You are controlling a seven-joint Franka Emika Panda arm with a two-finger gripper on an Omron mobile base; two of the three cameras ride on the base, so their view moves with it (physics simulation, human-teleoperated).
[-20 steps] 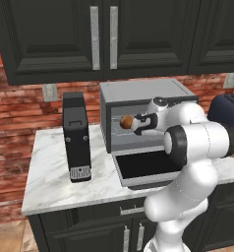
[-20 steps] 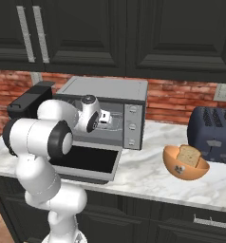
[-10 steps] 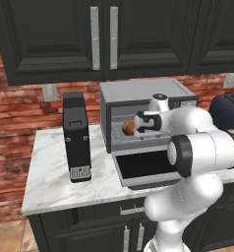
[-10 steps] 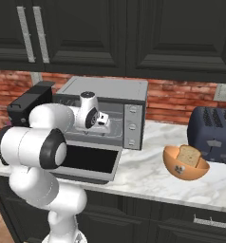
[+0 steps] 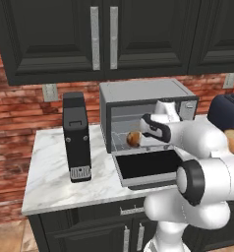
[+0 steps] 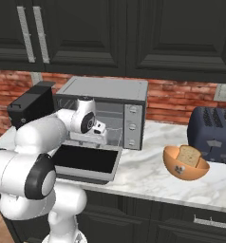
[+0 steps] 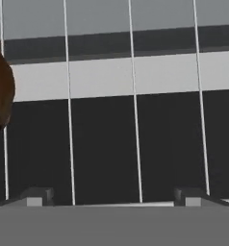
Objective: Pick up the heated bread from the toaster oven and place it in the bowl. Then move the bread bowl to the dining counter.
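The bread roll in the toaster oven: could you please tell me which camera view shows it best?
The left base view: the bread roll sits whole on the rack inside the toaster oven. The hand view catches just its brown edge at the left border. In the right base view the arm stands before the cavity.

A: Where is the bread (image 5: 133, 139) sitting?
B: It's lying, round and golden-brown, on the wire rack inside the toaster oven (image 5: 138, 94), door hanging open.
A: And the bowl (image 6: 185, 167)?
B: It's resting orange-brown on the marble.

Grey metal toaster oven (image 5: 147, 96), glossy dark glass door; veined marble counter (image 5: 55, 167).
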